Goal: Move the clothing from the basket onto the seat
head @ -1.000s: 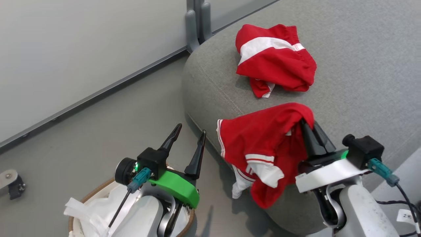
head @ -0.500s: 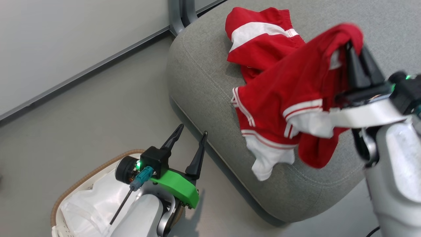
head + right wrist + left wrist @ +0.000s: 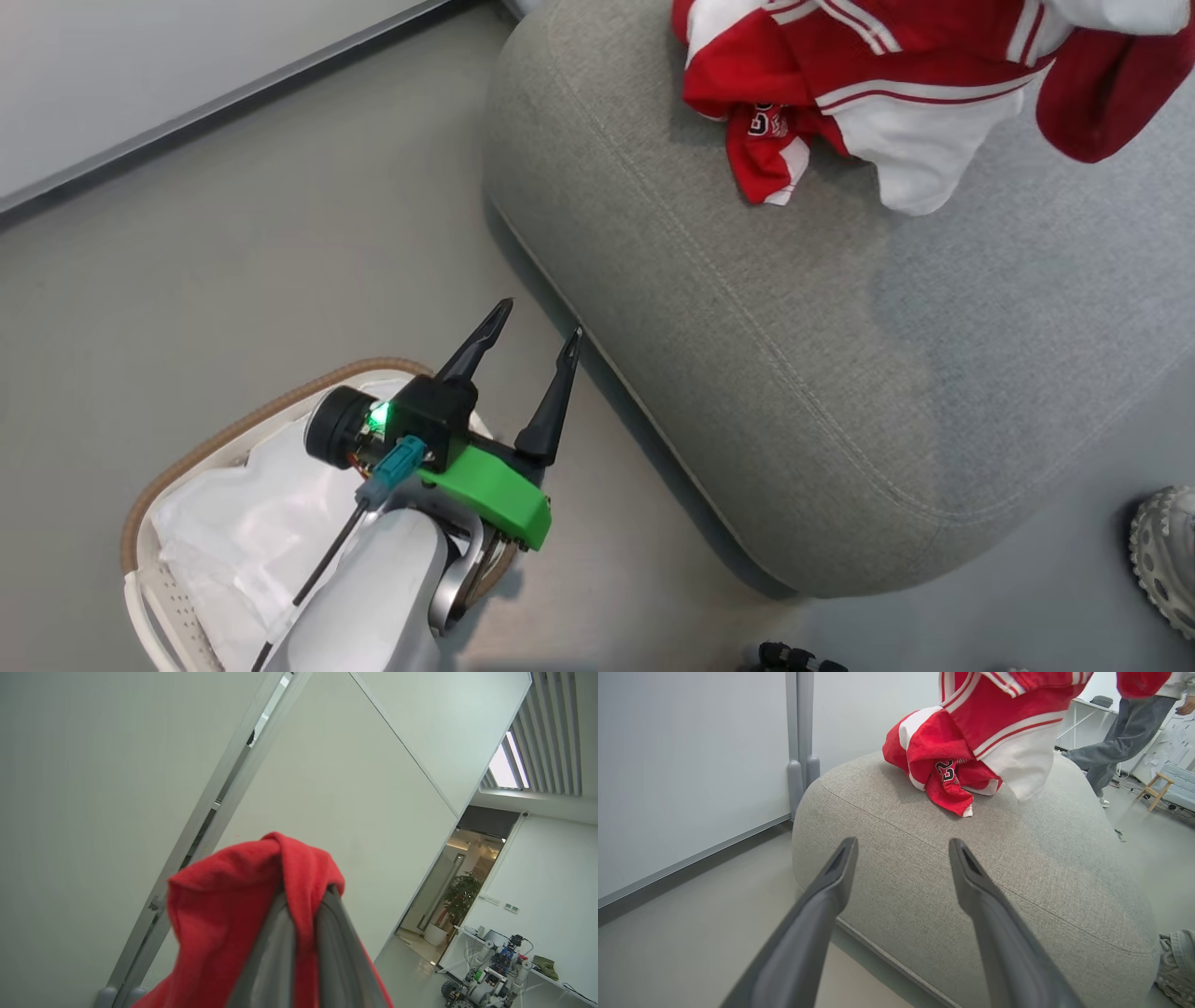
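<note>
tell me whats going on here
The robot is emptying the basket onto the grey seat. Its right gripper is shut on one red-and-white garment, which hangs over the seat next to the other garment already lying there. The left gripper is open by the basket, whose white liner is showing.

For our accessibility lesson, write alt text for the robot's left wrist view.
Two open dark fingers point at a grey seat where a crumpled red-and-white garment lies, a second garment hanging above it. A person's legs show beyond the seat, at right.
</note>
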Robot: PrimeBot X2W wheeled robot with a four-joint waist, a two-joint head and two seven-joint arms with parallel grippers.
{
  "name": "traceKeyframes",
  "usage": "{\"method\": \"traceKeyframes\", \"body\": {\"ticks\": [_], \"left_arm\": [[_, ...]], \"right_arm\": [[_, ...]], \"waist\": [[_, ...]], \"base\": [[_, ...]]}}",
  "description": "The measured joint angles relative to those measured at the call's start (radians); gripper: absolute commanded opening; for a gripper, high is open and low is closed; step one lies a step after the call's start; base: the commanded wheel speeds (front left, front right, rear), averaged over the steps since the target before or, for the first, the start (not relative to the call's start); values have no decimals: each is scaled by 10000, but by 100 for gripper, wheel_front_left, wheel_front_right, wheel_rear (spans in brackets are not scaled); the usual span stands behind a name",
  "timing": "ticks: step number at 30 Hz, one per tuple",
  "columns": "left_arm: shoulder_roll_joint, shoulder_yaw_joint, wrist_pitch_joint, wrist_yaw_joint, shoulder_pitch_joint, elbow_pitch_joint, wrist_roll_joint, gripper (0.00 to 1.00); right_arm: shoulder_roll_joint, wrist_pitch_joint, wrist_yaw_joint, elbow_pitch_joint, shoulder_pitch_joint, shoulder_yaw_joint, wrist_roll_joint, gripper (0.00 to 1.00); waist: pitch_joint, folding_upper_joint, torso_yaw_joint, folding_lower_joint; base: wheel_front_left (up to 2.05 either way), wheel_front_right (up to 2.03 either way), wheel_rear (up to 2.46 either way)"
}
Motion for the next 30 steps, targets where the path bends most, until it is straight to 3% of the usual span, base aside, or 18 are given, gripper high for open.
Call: {"method": "traceKeyframes", "body": {"ticks": [4, 7, 13, 18, 19, 20, 21, 30], "left_arm": [[36, -299, 75, -17, -304, -6, 2, 100], [142, -397, 142, -25, -485, -12, 0, 100], [370, -554, 211, -29, -885, -86, -12, 100], [458, -646, 251, -29, -1057, -119, -23, 100], [491, -660, 251, -31, -1090, -117, -56, 100], [533, -667, 249, -31, -1096, -104, -58, 100], [575, -679, 244, -31, -1097, -81, -58, 100], [474, -725, 113, -29, -1018, 199, -194, 100]], "right_arm": [[25, 0, -2, 1162, -400, -314, -293, 0], [401, 0, -2, 1745, -211, -531, -405, 0], [1250, 0, 0, 2522, 1292, -1193, -625, 0], [1862, 0, -2, 2568, 2526, -2368, -604, 1], [2050, 2, 0, 2504, 3041, -2660, -650, 28], [2197, 0, -2, 2382, 3328, -2853, -654, 48], [2280, 2, -2, 2274, 3502, -2936, -677, 100], [2692, 0, -2, 1329, 5082, -3271, -602, 100]], "waist": [[399, 0, 339, 0], [739, 0, 578, 0], [1468, 0, 1067, 1], [1983, 0, 1415, 1], [2136, 0, 1523, 1], [2216, 0, 1575, 1], [2254, 0, 1601, 1], [1775, 0, 1529, 1]], "base": [[0, 0, 0], [0, 0, 0], [0, 0, 0], [0, 0, 0], [0, 0, 0], [0, 0, 0], [0, 0, 0], [0, 0, 0]]}}
